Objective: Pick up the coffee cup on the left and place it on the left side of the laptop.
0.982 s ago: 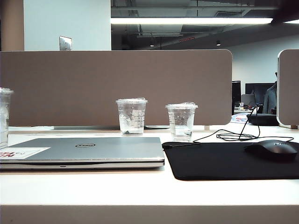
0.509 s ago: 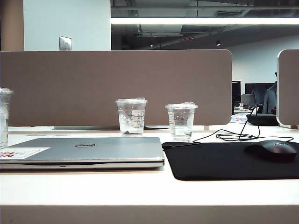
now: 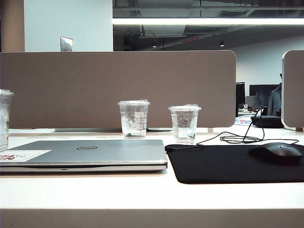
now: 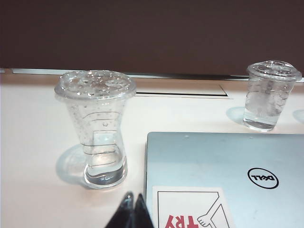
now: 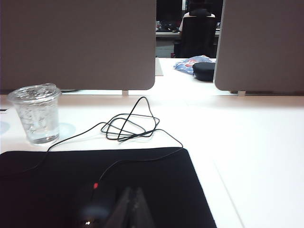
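Nothing on the desk has shifted since earlier; exterior: coffee cup stands left of laptop; left wrist: left gripper closed, empty, near that light, crushable cup, best held mid-wall; right wrist: right gripper closed above mouse mat.

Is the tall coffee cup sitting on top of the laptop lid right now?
No. In the left wrist view the coffee cup stands upright on the white table, just beside the laptop edge.
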Tool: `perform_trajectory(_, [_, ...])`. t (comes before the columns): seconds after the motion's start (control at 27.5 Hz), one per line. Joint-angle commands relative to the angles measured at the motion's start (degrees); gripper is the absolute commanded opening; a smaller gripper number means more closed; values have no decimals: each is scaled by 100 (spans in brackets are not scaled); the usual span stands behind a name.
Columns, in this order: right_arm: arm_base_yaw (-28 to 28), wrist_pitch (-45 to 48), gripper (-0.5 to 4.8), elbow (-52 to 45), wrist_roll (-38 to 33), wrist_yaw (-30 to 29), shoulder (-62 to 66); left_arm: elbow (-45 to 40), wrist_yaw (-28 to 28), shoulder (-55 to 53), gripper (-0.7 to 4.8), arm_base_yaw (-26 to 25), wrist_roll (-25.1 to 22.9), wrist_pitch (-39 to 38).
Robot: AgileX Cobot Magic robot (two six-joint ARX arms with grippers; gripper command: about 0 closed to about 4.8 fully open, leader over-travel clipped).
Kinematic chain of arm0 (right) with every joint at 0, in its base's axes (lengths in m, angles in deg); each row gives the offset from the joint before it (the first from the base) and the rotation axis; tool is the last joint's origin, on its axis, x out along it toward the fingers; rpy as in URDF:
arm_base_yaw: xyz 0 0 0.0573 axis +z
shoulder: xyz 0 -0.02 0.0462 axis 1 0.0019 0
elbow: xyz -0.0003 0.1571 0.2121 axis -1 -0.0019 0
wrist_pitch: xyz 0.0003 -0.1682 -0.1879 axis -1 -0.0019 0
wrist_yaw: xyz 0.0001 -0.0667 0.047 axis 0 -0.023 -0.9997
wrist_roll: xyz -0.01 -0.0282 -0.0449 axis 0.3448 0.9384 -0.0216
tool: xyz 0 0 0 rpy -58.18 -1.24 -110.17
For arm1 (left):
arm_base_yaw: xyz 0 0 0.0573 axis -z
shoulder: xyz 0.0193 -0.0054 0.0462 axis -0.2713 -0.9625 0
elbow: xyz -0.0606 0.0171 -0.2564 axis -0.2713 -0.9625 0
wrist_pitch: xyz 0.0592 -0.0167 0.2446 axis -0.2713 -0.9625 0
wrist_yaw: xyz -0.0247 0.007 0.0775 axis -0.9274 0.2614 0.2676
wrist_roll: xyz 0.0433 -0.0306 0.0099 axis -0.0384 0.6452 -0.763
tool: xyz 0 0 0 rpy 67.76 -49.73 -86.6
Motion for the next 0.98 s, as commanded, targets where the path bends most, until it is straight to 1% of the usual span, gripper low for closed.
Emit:
perform_trajectory(0.04, [-157,131,-4,-35,-24,-146,-11,22,-22,0,-5,9,-20,48])
perform_trajectory(0.07, [-188,131,-4,-35,-35,-144,-11,24,-24,0,-5,7,-20,48])
perform_trajectory(0.22, [-214,125,-4,-35,-501,-120,-11,22,-22,0,-5,9,-22,48])
perform_trajectory(0.98, [-201,98,-4,-33,-509,-122,-11,22,-24,0,-5,9,-22,50])
